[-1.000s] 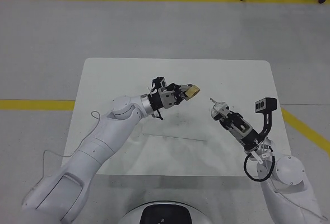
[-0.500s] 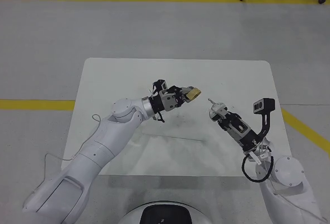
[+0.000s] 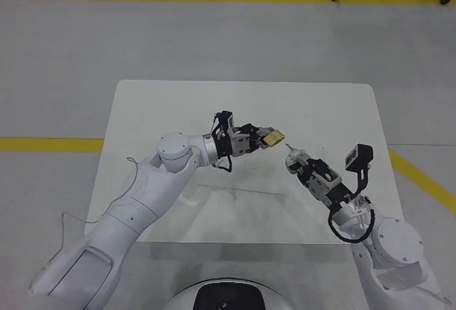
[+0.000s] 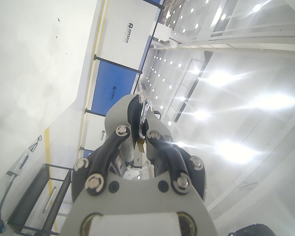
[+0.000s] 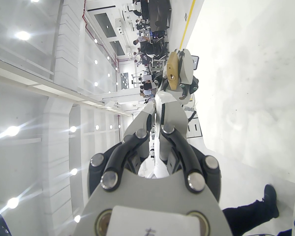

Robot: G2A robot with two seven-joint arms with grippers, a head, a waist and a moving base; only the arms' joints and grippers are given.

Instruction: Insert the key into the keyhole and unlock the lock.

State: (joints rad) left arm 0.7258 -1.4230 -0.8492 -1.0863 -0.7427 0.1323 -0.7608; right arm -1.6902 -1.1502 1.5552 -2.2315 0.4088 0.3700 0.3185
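White table (image 3: 158, 101), yellow floor stripe (image 3: 34, 144)

The key (image 3: 289, 146) is mostly buried between the fingers of the right gripper (image 5: 158, 101), its teeth too small to tell. In the right wrist view, the shackle of the lock (image 5: 172, 71) hides behind the left gripper (image 3: 265, 137).

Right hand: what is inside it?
The key, pinched between the shut fingers of the right hand; only its tip sticks out, toward the lock. Its head is covered by the fingers.
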